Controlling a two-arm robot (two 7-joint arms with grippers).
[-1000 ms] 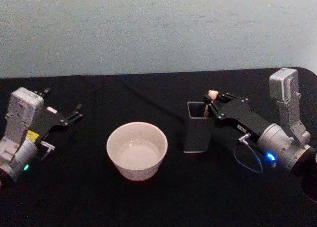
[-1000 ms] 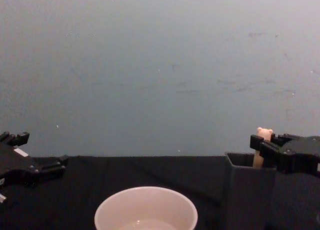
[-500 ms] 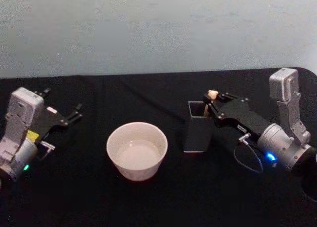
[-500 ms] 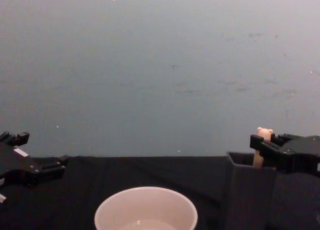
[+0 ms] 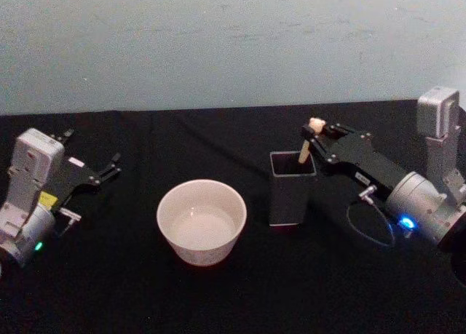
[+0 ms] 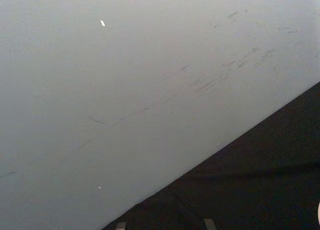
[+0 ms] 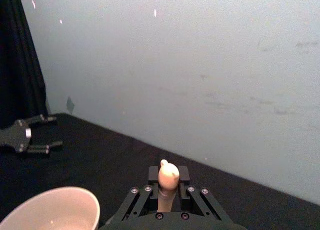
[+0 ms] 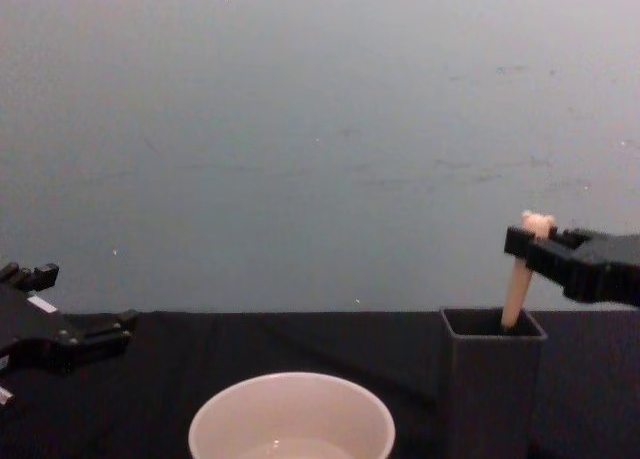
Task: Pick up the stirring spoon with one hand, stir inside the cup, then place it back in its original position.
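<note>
The right gripper (image 5: 314, 131) reaches in from the robot's right above the dark grey square holder (image 5: 291, 197), its black fingers pressed together on the stirring spoon (image 5: 308, 140), a slim spoon with a cream-beige handle topped by a tiny bear head. The pinch sits just below the bear head, which pokes up above the fingers. In the chest view the spoon (image 8: 515, 291) tilts, its top leaning toward the robot's right, while its lower end goes down into the open top of the holder (image 8: 492, 399); the stem and bowl are hidden inside. The right wrist view shows the beige handle (image 7: 168, 184) clamped between the two finger blocks of the right gripper (image 7: 168, 176). The wide round cream-white cup (image 5: 191, 252) stands on the black table (image 5: 240, 305) just to the left of the holder, apart from it, and its smooth rim (image 8: 292, 378) is free of any contact. The left gripper (image 5: 91, 149) rests low at the table's left side, well apart from the cup, with its fingers spread. A pale blue-grey wall (image 5: 218, 43) rises behind the table.
</note>
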